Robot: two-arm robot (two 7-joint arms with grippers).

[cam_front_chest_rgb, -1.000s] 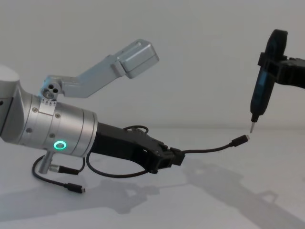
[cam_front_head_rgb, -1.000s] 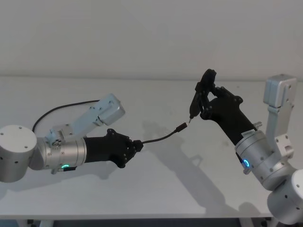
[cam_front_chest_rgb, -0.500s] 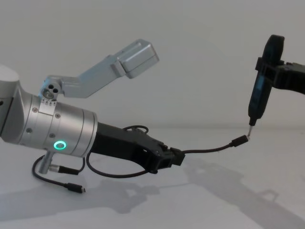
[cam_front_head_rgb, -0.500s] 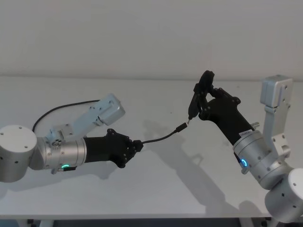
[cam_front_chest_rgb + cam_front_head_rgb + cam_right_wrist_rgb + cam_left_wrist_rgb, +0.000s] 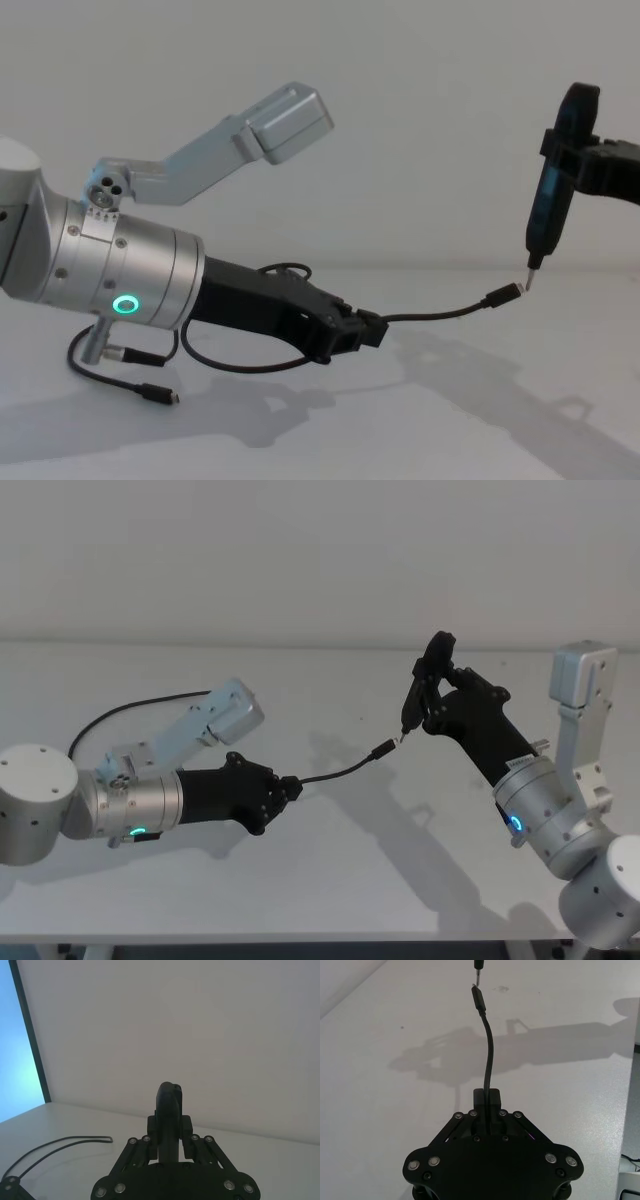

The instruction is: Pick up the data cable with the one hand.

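Left gripper [image 5: 292, 787], jaws pinched tight on the data cable [image 5: 340, 772], low over the white counter [image 5: 330, 880]. Free end of the cord curving up and out in the air, plug [image 5: 503, 294] lifted off the counter. Right gripper [image 5: 432, 695], jaws clamped on a slim dark tool [image 5: 552, 198], held upright. Thin tool tip [image 5: 529, 281] right by the plug; touching or not, cannot tell.
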